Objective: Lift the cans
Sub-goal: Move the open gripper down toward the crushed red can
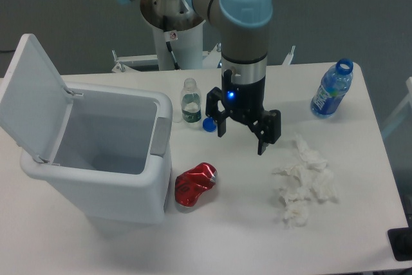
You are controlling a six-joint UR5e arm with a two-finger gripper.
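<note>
Can: dented, red, lying on desk beside bin; not yet grasped. End effector: held above, jaws apart, nothing gripped. Pickup wholly outstanding.

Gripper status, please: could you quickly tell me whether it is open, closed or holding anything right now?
Gripper: open, holding nothing, above the table and apart from the red can.
</note>
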